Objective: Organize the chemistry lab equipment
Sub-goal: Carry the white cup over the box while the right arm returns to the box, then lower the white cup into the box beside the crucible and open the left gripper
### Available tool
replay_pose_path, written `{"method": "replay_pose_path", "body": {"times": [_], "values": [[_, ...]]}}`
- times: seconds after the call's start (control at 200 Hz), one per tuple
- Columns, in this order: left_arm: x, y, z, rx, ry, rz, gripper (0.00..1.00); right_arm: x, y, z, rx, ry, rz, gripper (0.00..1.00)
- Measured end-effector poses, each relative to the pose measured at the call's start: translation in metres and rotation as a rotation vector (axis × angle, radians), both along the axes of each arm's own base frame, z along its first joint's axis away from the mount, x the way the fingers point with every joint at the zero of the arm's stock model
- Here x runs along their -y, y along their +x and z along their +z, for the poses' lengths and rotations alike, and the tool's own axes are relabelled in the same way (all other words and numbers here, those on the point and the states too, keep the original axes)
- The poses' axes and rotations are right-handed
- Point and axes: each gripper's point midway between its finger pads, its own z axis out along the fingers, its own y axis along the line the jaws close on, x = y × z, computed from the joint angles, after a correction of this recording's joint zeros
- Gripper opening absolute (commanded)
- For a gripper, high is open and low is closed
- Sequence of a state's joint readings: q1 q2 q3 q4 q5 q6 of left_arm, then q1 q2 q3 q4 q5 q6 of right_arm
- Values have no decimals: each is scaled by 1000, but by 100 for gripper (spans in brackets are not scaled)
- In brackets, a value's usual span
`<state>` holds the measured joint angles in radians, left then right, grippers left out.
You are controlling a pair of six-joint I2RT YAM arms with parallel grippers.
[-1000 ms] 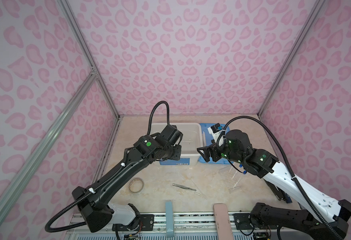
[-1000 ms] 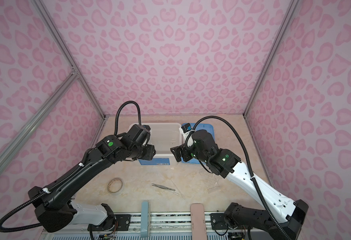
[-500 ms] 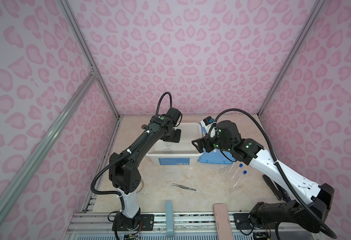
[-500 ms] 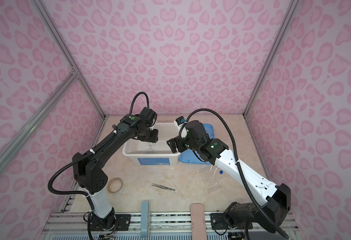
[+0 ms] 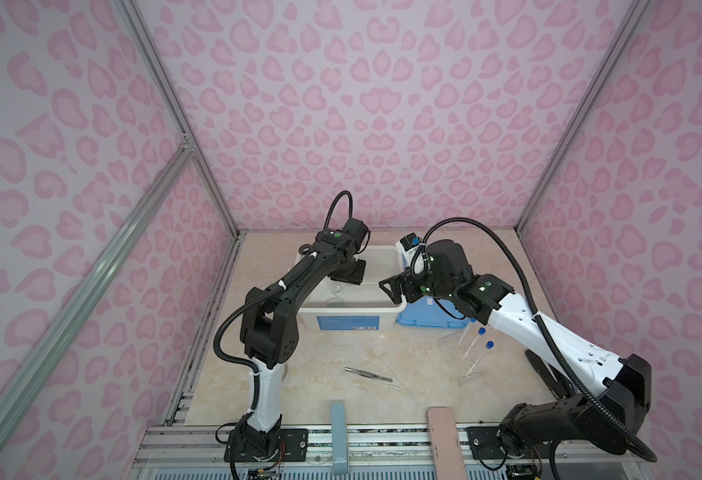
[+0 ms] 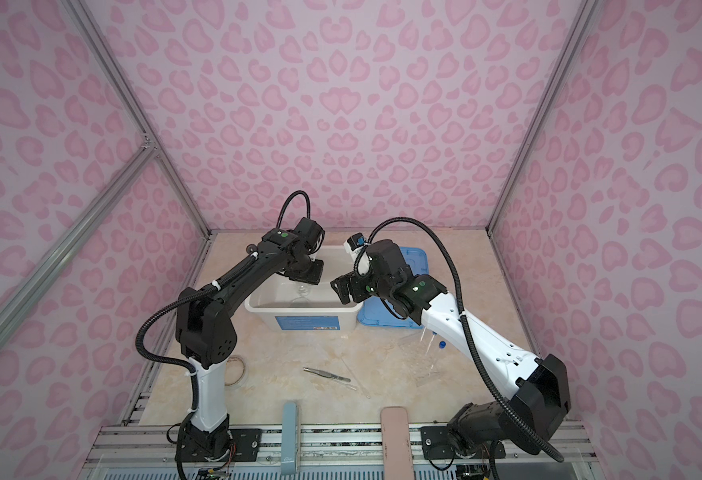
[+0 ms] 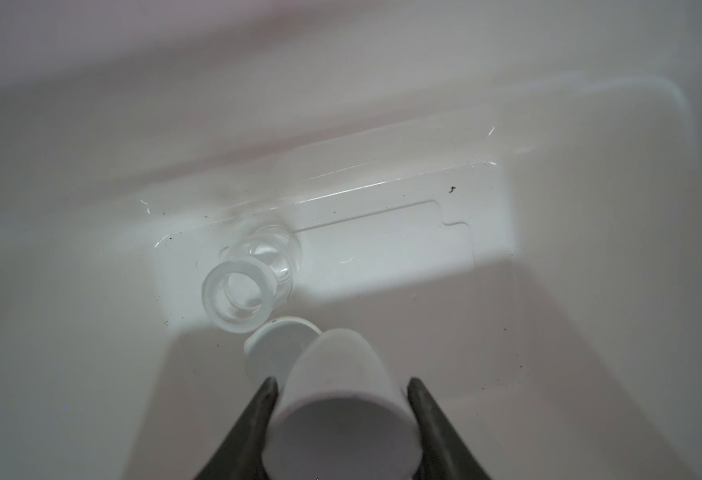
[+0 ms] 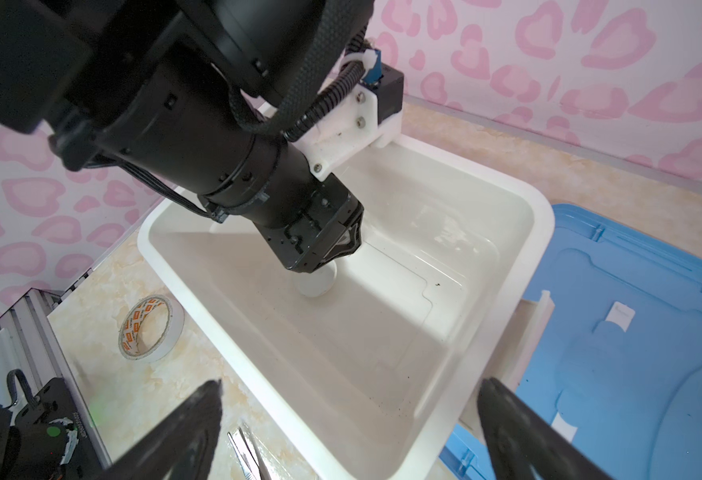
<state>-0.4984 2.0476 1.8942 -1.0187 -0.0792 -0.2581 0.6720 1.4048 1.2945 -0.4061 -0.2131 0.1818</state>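
Observation:
My left gripper (image 7: 343,380) reaches down into the white tub (image 5: 353,308) and is shut on a white round dish (image 7: 341,403), held low over the tub's floor. A second white dish (image 7: 270,345) lies on that floor just beyond it, next to a tiny clear glass cup (image 7: 249,286) standing upright. My right gripper (image 8: 351,384) hangs open and empty over the tub's near right corner. Metal tweezers (image 5: 368,374) and thin clear rods (image 5: 395,376) lie on the table in front of the tub. Blue-capped tubes (image 5: 476,349) lie under my right arm.
The tub's blue lid (image 5: 428,320) lies flat against the tub's right side. A roll of tape (image 8: 150,328) sits on the table left of the tub, behind my left arm's base. Pink patterned walls close in three sides.
My left gripper has swung from the tub's front down into the tub with the dish. My right gripper has sunk a little and drawn back over the tub's right corner.

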Motion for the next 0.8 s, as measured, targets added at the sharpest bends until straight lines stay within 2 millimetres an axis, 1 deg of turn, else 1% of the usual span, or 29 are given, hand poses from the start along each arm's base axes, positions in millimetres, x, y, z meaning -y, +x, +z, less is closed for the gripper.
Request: {"method": "replay_pose_path", "body": {"times": [0.235,0.385,0.52,0.565,0.71,0.8], "values": [[-1,-3,-17,-18,5,3,13,-1,1,-2,-3,0,-1,96],[-2,-10,-30,-46,8,-7,12,-1,2,-7,-5,4,-5,97],[0,-9,-33,-39,0,-23,10,-1,2,-8,-4,6,-7,96],[1,-9,-34,-36,-7,-25,8,-1,3,-7,1,8,-9,96],[4,-12,-37,-33,-18,-33,8,-2,4,-8,-1,10,-11,97],[9,-17,-33,-26,-23,-47,8,-2,4,-9,-6,11,-13,96]]}}
